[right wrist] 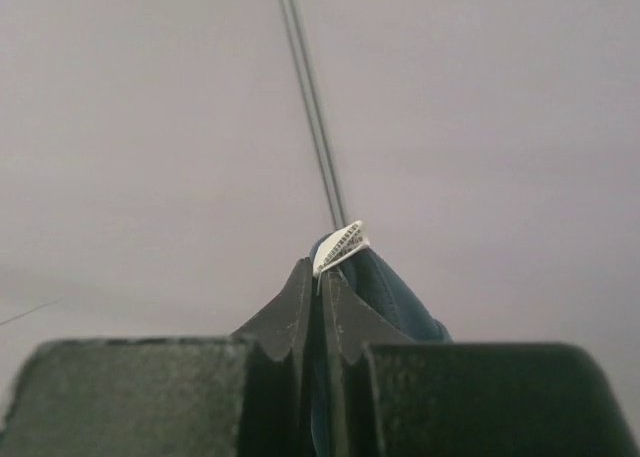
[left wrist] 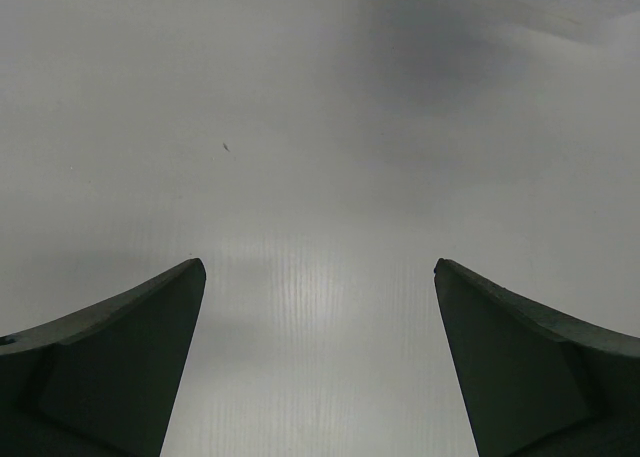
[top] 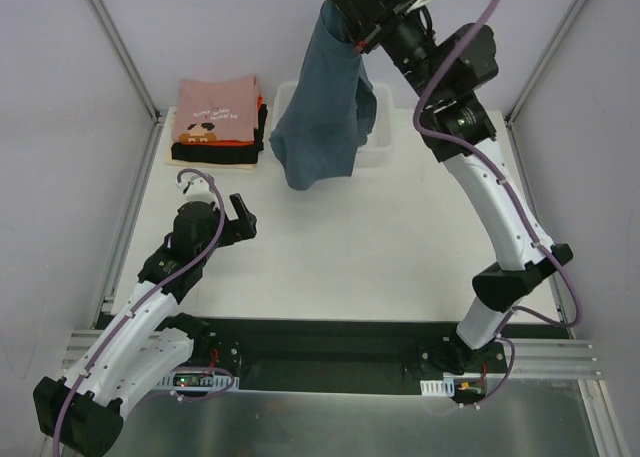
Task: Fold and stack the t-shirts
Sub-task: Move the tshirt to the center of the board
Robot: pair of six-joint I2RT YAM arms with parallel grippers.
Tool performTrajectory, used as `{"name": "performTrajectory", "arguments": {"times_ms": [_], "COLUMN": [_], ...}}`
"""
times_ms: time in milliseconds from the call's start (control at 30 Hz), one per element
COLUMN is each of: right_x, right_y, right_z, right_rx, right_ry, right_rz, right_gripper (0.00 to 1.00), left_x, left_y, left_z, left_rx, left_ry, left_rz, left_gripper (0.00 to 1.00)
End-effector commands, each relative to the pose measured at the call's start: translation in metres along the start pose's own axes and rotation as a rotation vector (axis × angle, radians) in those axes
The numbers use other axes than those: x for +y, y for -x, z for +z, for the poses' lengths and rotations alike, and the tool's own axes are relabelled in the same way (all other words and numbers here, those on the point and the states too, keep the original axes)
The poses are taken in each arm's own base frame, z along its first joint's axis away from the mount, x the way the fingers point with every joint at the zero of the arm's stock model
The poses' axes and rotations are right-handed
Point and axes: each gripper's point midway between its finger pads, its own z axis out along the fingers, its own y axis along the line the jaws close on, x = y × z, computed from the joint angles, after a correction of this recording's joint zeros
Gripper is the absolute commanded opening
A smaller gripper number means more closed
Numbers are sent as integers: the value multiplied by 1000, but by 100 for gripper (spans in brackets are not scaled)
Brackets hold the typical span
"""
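Note:
My right gripper (top: 345,2) is raised high at the back and shut on the slate blue-grey t-shirt (top: 322,107), which hangs down over the basket. In the right wrist view the closed fingertips (right wrist: 300,297) pinch blue cloth (right wrist: 385,292) with a small white label (right wrist: 340,245) sticking out. A stack of folded t-shirts (top: 218,117) lies at the back left, pink with print on top, orange-red, black and cream below. My left gripper (top: 240,217) is open and empty, low over bare table (left wrist: 320,177), in front of the stack.
A white plastic basket (top: 375,142) stands at the back centre, mostly hidden by the hanging shirt. Pale enclosure walls with metal posts (top: 115,47) stand on both sides. The white table (top: 350,247) spreads between the arms.

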Motion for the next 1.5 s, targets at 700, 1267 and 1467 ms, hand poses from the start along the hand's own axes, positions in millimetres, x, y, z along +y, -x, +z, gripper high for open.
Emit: {"name": "performTrajectory", "arguments": {"times_ms": [700,1267,1467], "right_x": [-32,-253,-239], "right_y": [-7,-162,-176], "right_z": [-129,-456,-465], "right_rx": [133,763,820], "right_ry": [-369,-1603,-1573], "right_rz": [-69,-222,-118], "right_gripper": [1,59,94], "left_x": [-9,-32,-51], "left_y": [2,-34,-63], "left_z": [6,39,60], "left_rx": [15,259,434], "left_ry": [-27,-63,-104], "left_rz": [-29,-75,-142], "left_gripper": [99,99,98]}}
